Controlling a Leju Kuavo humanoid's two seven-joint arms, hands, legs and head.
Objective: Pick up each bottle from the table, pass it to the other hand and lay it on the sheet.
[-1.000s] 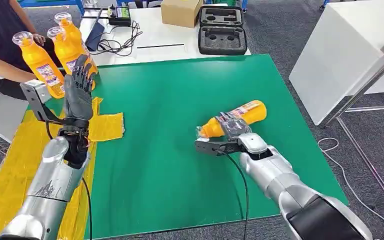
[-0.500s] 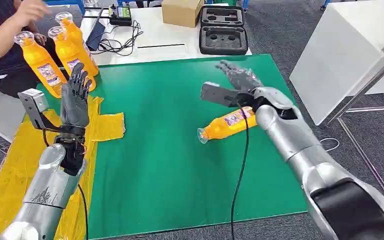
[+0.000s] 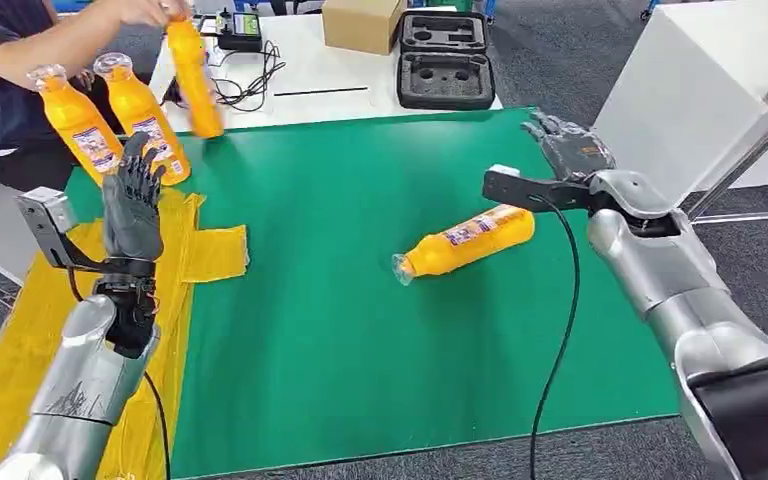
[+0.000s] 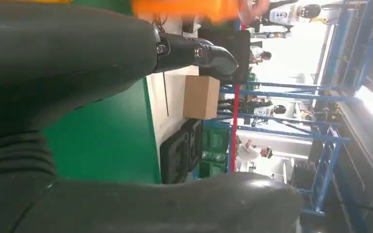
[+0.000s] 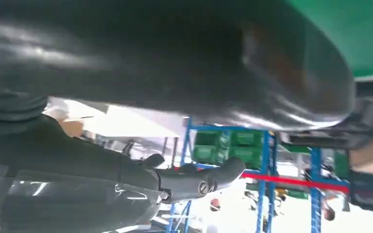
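Since a second ago, the right hand (image 3: 568, 140) has let go of the lying bottle (image 3: 466, 240) and lifted away toward the far right edge of the green mat (image 3: 340, 330); it now hovers there with its fingers spread and nothing in them, well apart from the bottle. That bottle lies on its side on the mat right of the middle, cap end pointing toward the near left, its base toward the far right. It has stayed in nearly the same spot while the hand withdrew. At the far left a person's hand (image 3: 145, 10) has picked up one of the three standing bottles, and this lifted bottle (image 3: 193, 75) is now held tilted above the far left edge of the mat, blurred. Two standing bottles (image 3: 78, 125) remain upright by the mat's far left corner, close beside each other. The left hand (image 3: 130, 205) is raised upright over the yellow sheet (image 3: 205, 250), fingers straight and slightly apart, holding nothing; it has drifted a little to the left and nearer than before. Its fingertips reach in front of the lower part of the right standing bottle. The yellow sheet lies along the left edge of the mat, with one flap spread onto the green. Behind the mat a white table (image 3: 310, 75) carries a cardboard box (image 3: 362, 22), an open black case (image 3: 445, 62) and some cables (image 3: 240, 85)
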